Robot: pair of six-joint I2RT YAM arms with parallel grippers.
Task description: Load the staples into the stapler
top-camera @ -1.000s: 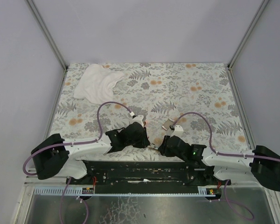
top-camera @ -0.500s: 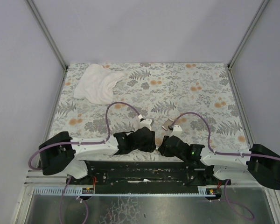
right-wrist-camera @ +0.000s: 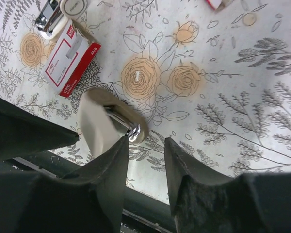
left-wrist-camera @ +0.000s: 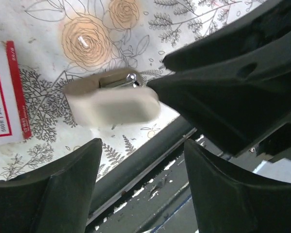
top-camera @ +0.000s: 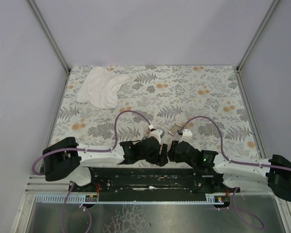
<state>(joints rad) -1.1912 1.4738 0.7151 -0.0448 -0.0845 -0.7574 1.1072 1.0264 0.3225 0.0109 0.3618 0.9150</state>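
- Right wrist view shows the stapler (right-wrist-camera: 103, 121) at lower left: pinkish-tan, rounded and smooth, with a shiny silver metal tip.
- It touches one fingertip of the right gripper (right-wrist-camera: 145, 141). The jaws stand narrow, and I cannot tell whether they pinch it.
- The staples (right-wrist-camera: 70, 60), a flat red card box with a pale label, lie at upper left on the floral table (right-wrist-camera: 223, 97).
- The left gripper (left-wrist-camera: 141, 145) is spread wide and holds nothing.
- Loading seems barely begun: no loose strip shows.

Stapler (right-wrist-camera: 94, 128) nr table (top-camera: 208, 97) front edge, staples box (right-wrist-camera: 70, 60) behind it, cloth (top-camera: 102, 86) in far-left corner.
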